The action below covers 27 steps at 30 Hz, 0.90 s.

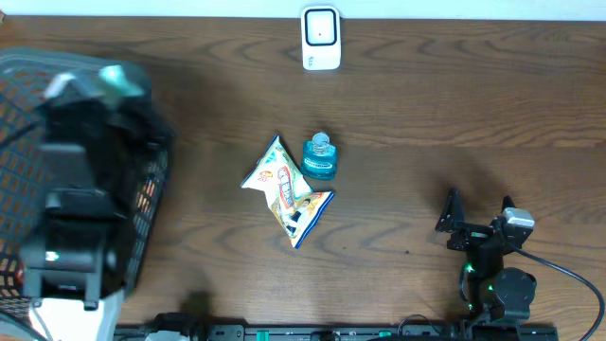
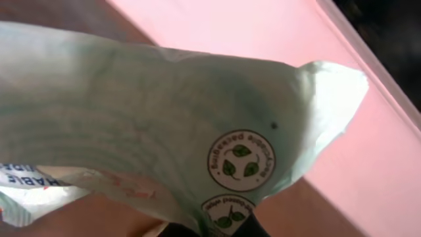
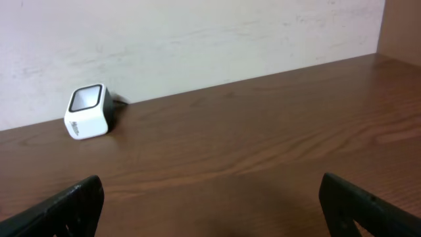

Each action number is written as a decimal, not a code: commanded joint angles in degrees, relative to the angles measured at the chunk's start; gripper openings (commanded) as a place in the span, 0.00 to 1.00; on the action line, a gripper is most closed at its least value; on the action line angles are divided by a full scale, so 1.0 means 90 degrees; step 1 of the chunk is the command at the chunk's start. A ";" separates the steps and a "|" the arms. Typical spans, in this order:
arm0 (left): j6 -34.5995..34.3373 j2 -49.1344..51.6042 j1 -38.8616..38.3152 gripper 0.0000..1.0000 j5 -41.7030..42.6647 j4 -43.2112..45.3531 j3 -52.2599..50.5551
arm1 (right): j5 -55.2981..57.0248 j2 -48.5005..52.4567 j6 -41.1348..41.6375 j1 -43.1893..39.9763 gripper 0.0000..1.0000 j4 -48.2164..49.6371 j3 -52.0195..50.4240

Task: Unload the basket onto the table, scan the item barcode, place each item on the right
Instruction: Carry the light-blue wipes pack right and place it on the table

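Overhead view: a dark wooden counter [image 1: 454,114]. At the left edge stands a grey mesh basket [image 1: 156,180]. The left arm hangs above it, and its left pincer [image 1: 95,95] is clenched on a pale green pack [image 1: 121,81], held above the basket's far side. A white barcode scanner [image 1: 320,38] stands at the far edge, centre, well apart from the pack. Mid-counter lie a crumpled snack bag [image 1: 284,189] and, touching its far right side, a small blue bottle [image 1: 320,157]. At the near right the right pincer [image 1: 478,216] is released, spread wide, holding nothing.

Left wrist view: the pale green pack fills about half the frame, with the dark jaw tips showing at the bottom centre. Only this view shows its print: two round seals with leaves, one above the other, on the near right part, and blue lettering at the lower left, too cropped to read. A pink surface [image 2: 263,39] lies behind the pack.

Right wrist view: two dark fingers [image 3: 72,204] sit in the bottom corners, far apart, with bare counter between them. The scanner appears at the far left, against a white wall [image 3: 197,39], its window tilted upward. The pack, basket, bag and bottle are out of this frame.
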 commanded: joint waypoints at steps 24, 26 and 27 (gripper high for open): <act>0.2849 0.5761 -0.5734 0.07 -0.0954 0.2276 0.0034 | 0.0032 -0.0034 -0.0044 0.0036 0.99 -0.0010 -0.0015; 0.2846 0.5955 -0.5736 0.07 -0.0704 0.2263 0.0034 | 0.0032 -0.0034 -0.0044 0.0036 0.99 -0.0010 -0.0015; 0.2839 0.6025 -0.5739 0.07 -0.0641 0.2254 0.0034 | 0.0032 -0.0034 -0.0044 0.0036 0.99 -0.0010 -0.0015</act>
